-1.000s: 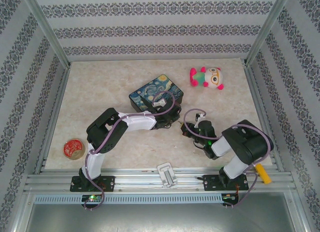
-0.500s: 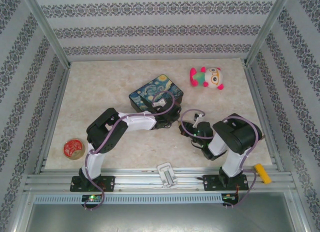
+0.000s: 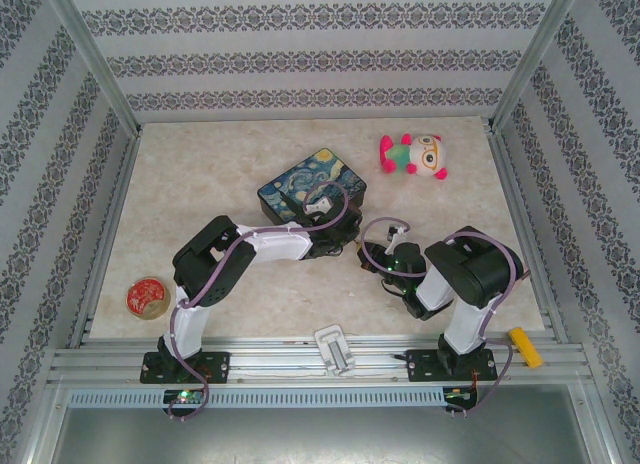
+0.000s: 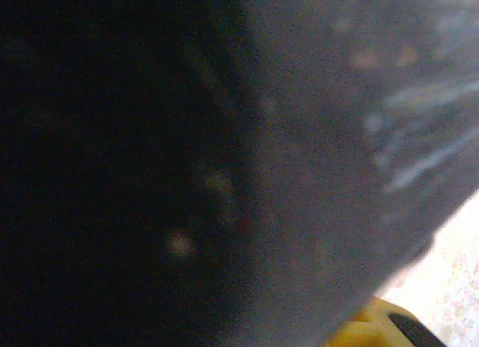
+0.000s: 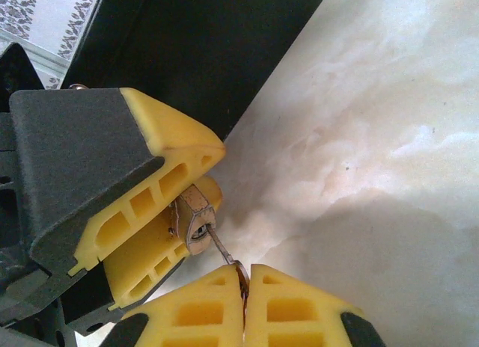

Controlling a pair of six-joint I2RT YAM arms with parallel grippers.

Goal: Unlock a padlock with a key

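The small brass-coloured padlock sits clamped between the yellow fingers of the left gripper, left of centre in the right wrist view, with its keyhole end turned toward the lower edge of the frame. The slim golden-tinted metal key runs slantwise from that keyhole down to the right gripper. That gripper's two yellow fingertips are pressed together on the key's head at the bottom of the frame. The key's tip is at the keyhole, but how deep it goes cannot be told.

In the top view the two grippers meet tip to tip just right of centre, low over the pale marble-patterned table, the left gripper coming from the left and the right gripper from the right.

Just beyond them, up-frame, lies a rectangular tin painted with a blue-and-yellow swirling night sky. Its lid is closed, so its contents cannot be seen. A round red-and-gold tin sits near the table's lower left edge, also closed. A pink-and-white plush toy lies well apart in the upper right.

The left wrist view is dark and blurred, with a yellow fingertip at its lower right.
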